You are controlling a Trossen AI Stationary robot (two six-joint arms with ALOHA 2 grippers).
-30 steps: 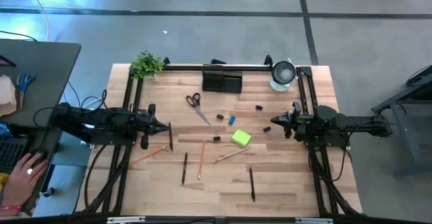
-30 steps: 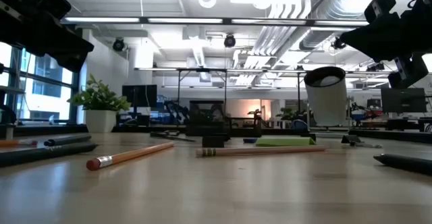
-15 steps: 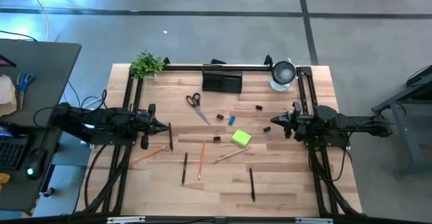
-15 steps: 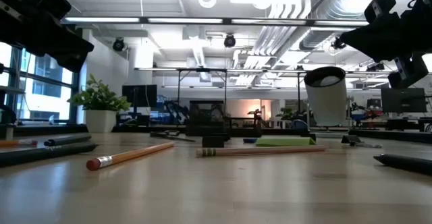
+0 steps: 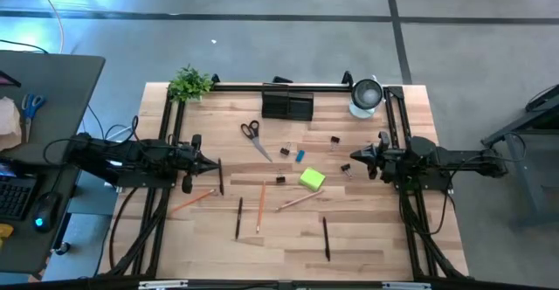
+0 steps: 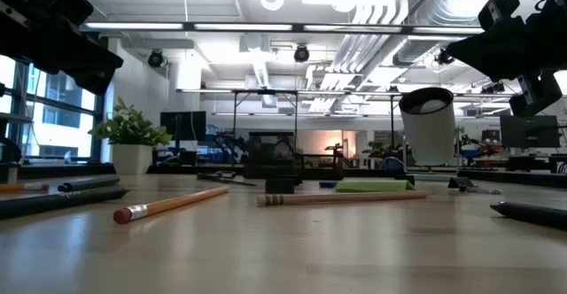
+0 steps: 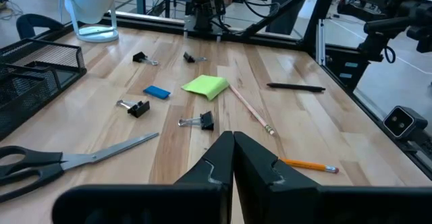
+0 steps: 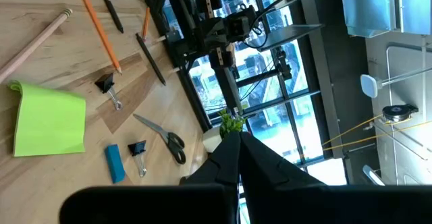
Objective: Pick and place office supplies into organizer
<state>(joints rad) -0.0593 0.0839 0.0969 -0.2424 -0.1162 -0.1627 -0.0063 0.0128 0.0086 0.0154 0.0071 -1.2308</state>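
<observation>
The black organizer (image 5: 287,106) stands at the table's far edge. The supplies lie flat on the wood in front of it: black-handled scissors (image 5: 254,135), a blue eraser (image 5: 300,155), a lime-green sticky pad (image 5: 312,179), binder clips (image 5: 334,139), orange pencils (image 5: 261,205), a wooden pencil (image 5: 299,201) and black pens (image 5: 326,238). My left gripper (image 5: 214,163) hangs shut above the table's left side, well off the supplies. My right gripper (image 5: 354,155) hangs shut above the right side, over a binder clip (image 5: 346,169). Both wrist views show the fingertips closed together (image 7: 233,137) (image 8: 237,137), with nothing between them.
A white desk lamp stands at the far right corner and a small potted plant (image 5: 189,83) at the far left corner. Black frame rails (image 5: 262,86) run along the far edge and both sides. A dark desk (image 5: 44,89) stands left of the table.
Both arms have kept still and nothing on the table has moved. A person's hand that lay on the desk at the left has drawn out of view.
</observation>
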